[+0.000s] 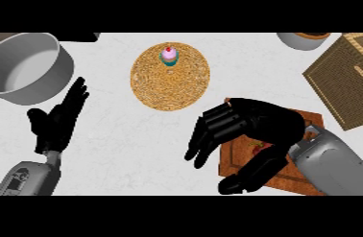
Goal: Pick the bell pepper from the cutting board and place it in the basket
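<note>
While the right robot hand [245,128] hangs over the cutting board [309,120], only a small red and green patch of the bell pepper [260,146] shows. It lies in the gap between the dark fingers [207,135] and the thumb [249,176]. The pepper sits on the board almost directly beneath the palm, a little toward the robot's side of it, so the hand probably needs to go down rather than sideways. So little of the pepper is visible that I cannot tell its long axis or whether it stands or lies.

This hand is spread wide and holds nothing. Its fingers stretch toward the view's left, past the board's left edge and over the bare tabletop [142,135], and the thumb angles down and left across the board's near side. Whether any finger touches the pepper cannot be made out.

The left robot hand [60,117] rests open at the left, fingers up, well apart from the board, so the right hand is plainly the nearer one for the grasp.

The basket [334,77] lies beyond the board and to its right, near its far right corner. Once the pepper is held, the carry would likely run up and to the right, away from the round woven mat [170,87] with its cupcake [168,55].
</note>
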